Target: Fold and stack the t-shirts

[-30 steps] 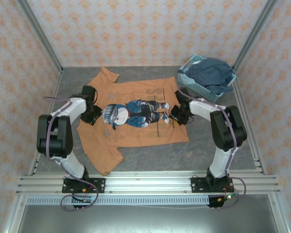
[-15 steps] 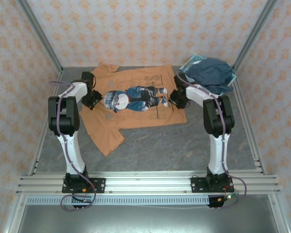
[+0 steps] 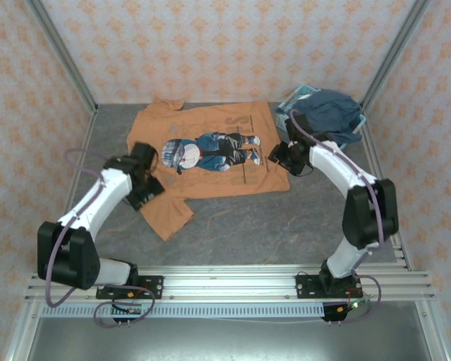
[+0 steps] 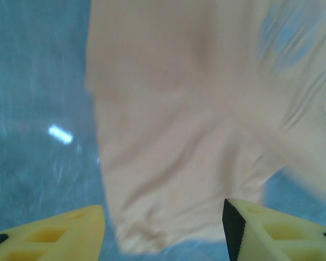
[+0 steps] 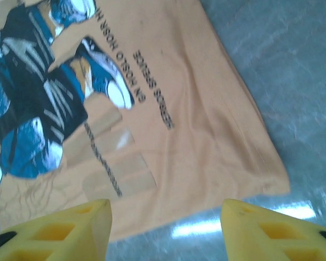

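Left gripper (image 3: 146, 189) sits at the left edge of the t-shirt (image 3: 218, 184), just above where the near sleeve (image 3: 167, 218) joins the body. In the left wrist view the left gripper (image 4: 162, 220) has its yellow fingertips (image 4: 70, 231) spread well apart, with nothing between them. Under them lies a blurred sleeve of plain orange cloth (image 4: 168, 163) on the grey table (image 4: 38, 109). Contact with the cloth: cannot tell from these views.

T-shirt lies spread flat, print side up, on the far half of the table (image 3: 286, 226), between the two grippers. Collar end points left and hem points right. Cartoon figure print (image 3: 210, 150), blue and white, runs along the middle of the shirt. Far sleeve (image 3: 161, 110) lies close to the back wall, and the near sleeve angles down toward the arm bases.

Right gripper (image 3: 279, 156) is at the right edge of the shirt, beside the hem. In the right wrist view the right gripper (image 5: 164, 217) also has its fingertips (image 5: 76, 225) wide apart and is holding nothing. Hem corner (image 5: 271, 182) lies flat on the table below, and dark lettering (image 5: 152, 81) reads beside the print.

Light-blue basket (image 3: 299, 95) stands in the far right corner, just beyond the right gripper. A dark blue garment (image 3: 331, 113) is heaped in it and spills over the rim.
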Robot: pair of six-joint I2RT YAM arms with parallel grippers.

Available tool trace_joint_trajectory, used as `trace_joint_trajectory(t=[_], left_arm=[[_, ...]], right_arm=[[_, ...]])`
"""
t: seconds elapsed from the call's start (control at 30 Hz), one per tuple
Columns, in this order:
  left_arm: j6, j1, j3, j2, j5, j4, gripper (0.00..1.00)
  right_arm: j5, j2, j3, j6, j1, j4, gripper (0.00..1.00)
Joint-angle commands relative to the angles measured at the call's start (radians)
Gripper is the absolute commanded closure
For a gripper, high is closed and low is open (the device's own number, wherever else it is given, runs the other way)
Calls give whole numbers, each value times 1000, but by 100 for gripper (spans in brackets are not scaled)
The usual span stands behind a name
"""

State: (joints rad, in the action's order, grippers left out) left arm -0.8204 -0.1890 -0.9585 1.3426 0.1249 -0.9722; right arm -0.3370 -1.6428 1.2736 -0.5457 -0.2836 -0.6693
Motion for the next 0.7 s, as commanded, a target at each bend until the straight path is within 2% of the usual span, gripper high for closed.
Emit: trace_joint_trajectory(t=[0.0, 0.1, 0.2, 0.37, 0.53, 0.57, 0.67], left_arm=[[-54, -98, 120, -46, 51, -22, 40], [-42, -179, 171, -47, 41, 10, 42], [-28, -216, 213, -20, 27, 43, 43], [-34, -228, 252, 14, -2, 69, 45], [-36, -231, 269, 53, 6, 173, 46], [-36, -233, 268, 69, 5, 194, 47], [-35, -242, 273, 122, 4, 253, 60]], right_arm=[[-48, 79, -91, 65, -19, -38, 42], [-75, 132, -164, 88, -20, -30, 41], [-90, 156, -206, 96, -20, -27, 41], [-88, 179, -229, 85, -19, -20, 41], [-93, 198, -245, 75, -20, -21, 41], [-93, 203, -249, 75, -19, -21, 41], [-87, 216, -265, 75, -19, -24, 41]])
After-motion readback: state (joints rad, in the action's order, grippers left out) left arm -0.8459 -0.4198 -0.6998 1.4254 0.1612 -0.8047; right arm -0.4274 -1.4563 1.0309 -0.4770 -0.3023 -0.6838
